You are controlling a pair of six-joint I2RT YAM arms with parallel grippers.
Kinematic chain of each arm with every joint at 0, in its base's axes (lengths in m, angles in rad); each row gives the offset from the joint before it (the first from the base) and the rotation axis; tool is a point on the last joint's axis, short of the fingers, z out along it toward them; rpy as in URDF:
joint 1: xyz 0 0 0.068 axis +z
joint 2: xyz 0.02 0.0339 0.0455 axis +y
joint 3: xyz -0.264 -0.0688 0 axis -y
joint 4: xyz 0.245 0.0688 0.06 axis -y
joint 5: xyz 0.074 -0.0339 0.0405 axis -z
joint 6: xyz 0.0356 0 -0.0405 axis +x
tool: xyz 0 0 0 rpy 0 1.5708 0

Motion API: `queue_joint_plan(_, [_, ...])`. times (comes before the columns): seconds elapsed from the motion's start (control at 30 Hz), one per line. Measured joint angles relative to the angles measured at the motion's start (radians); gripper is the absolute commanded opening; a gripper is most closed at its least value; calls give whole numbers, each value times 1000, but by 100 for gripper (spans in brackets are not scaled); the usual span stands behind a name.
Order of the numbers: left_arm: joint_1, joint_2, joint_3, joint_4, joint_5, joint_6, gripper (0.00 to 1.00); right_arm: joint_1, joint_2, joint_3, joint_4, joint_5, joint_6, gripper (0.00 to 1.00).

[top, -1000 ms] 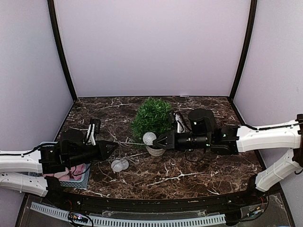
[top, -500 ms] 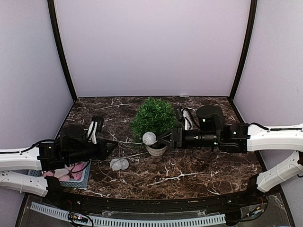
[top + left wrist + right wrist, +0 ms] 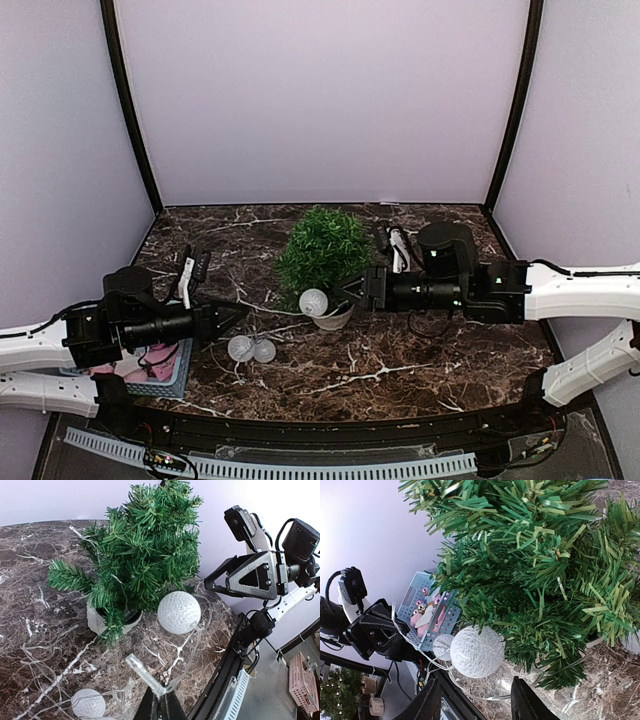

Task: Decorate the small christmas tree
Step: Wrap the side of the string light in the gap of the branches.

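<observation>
Left end effector (image 3: 160, 706) was pinched right down on the light string (image 3: 144, 669), and the clear strand poked out just past its closed tips. Right beside those tips, 1 white woven ball (image 3: 88, 703) lay on the dark marble tabletop (image 3: 30, 605), caught up in thin wire. From overhead it had a partner, 2 balls touching side by side.

Farther ahead of those tips, another ball (image 3: 179, 612) sat against the lowest branches of the small christmas tree (image 3: 142, 545), just beside the white pot (image 3: 97, 623). Whether it touched the pot, couldn't tell. The tree stood upright in that pot, between the 2 end effectors.

Over on the other side, the right end effector (image 3: 476, 687) had its jaws apart and nothing between them. That same ball floated just beyond its fingertips (image 3: 436, 687), with green needles filling everything past it. Well beyond, next to the left end effector, a blue basket (image 3: 436, 616) held pink bits.
</observation>
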Motion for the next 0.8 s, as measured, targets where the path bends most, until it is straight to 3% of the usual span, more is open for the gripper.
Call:
queue_joint_plan(0.27, [0, -21, -1, -43, 56, -4, 0, 0, 0, -12, 8, 5, 0, 60])
queue_joint_plan(0.8, [0, 35, 127, -288, -183, -165, 0, 0, -37, -16, 14, 27, 0, 68])
